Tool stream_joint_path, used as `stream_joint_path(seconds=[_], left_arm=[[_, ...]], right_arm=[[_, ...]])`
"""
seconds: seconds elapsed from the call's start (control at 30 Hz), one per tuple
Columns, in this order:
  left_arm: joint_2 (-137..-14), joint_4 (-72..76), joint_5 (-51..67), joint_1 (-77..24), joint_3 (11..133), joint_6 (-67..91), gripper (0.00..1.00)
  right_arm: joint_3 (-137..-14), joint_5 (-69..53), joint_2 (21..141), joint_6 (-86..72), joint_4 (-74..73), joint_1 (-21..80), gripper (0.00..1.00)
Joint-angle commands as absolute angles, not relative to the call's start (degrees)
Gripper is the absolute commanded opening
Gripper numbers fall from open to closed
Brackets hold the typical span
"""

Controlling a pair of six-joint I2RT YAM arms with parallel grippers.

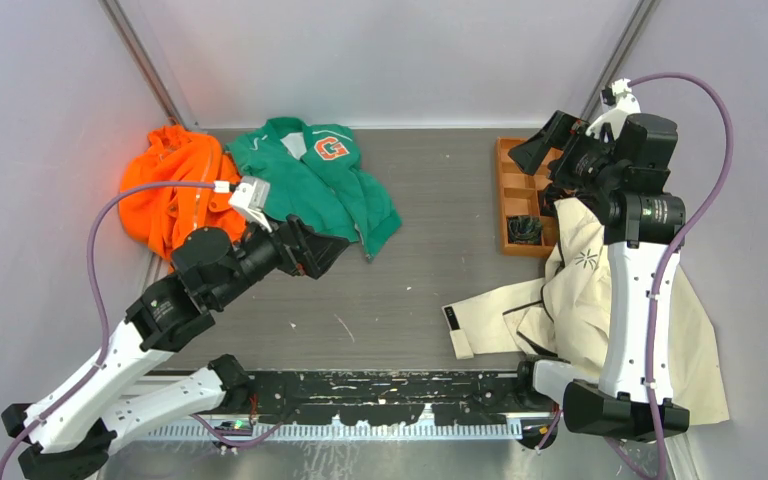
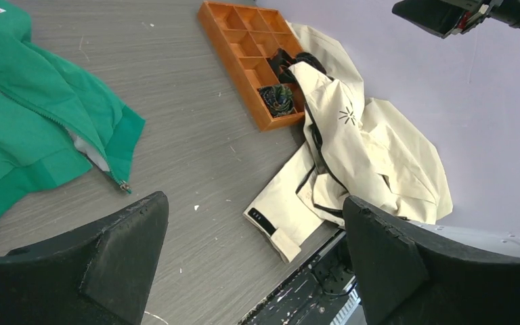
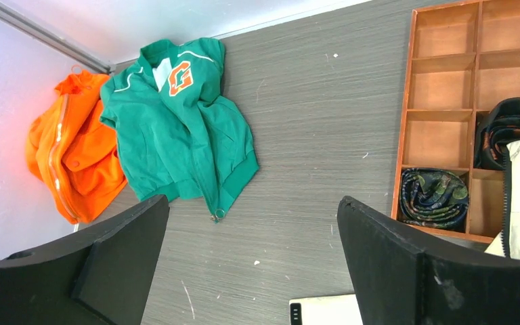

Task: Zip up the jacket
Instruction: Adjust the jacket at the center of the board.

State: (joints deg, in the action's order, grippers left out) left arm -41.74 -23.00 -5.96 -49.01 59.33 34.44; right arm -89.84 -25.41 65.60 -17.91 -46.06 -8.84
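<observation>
**Both claws wide, nothing held**

Near: my left claw (image 2: 254, 202) is spread wide, with bare grey table (image 1: 430, 260) between its fingers. It hangs over the left half of the table, near the hem of the jacket (image 1: 315, 185). My right claw (image 3: 252, 203) is just as wide and grips nothing. It is raised high over the right side.

Right, near edge: a cream coat (image 1: 560, 290) lies crumpled around my right arm. One cuff reaches toward mid-table.

Middle: the zipper pull (image 2: 124, 187) lies on the table at the jacket's bottom corner. Pale lining shows beside it along the front edge.

Far left: the green jacket lies flat, front up, with the G patch toward the back wall. An orange garment (image 1: 165, 190) touches its left side.

Far right: an orange tray (image 3: 406, 101) holds dark rolled cloth (image 3: 433, 198) in a near compartment. The coat's upper edge overlaps the tray's near end.
</observation>
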Motion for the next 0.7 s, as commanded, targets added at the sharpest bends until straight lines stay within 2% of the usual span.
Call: stream_joint_path(seconds=[0.0,0.2,0.33,0.5,0.67], left_arm=[[-41.81,-21.83,-6.93,-49.13,60.76,33.76,1.00],[-43.86,-24.60,-8.76,-49.17,61.70,32.71,0.99],[-46.29,-27.36,-12.35,-49.18,62.83,33.18,0.99],[-49.07,-27.60,-15.82,-49.13,62.05,37.62,1.00],[-53.16,-25.54,-15.91,-48.05,60.11,37.03,0.98]], right_arm=[[-91.94,-27.23,65.05,-17.15,-43.07,-9.05,1.00],[-90.96,-33.75,65.38,-14.31,-42.76,-8.92,1.00],[-89.35,-51.11,66.18,-0.19,-44.88,-7.54,1.00],[-86.89,-49.40,66.97,11.04,-49.41,-0.23,1.00],[-79.00,-49.02,68.18,11.34,-44.80,2.93,1.00]])
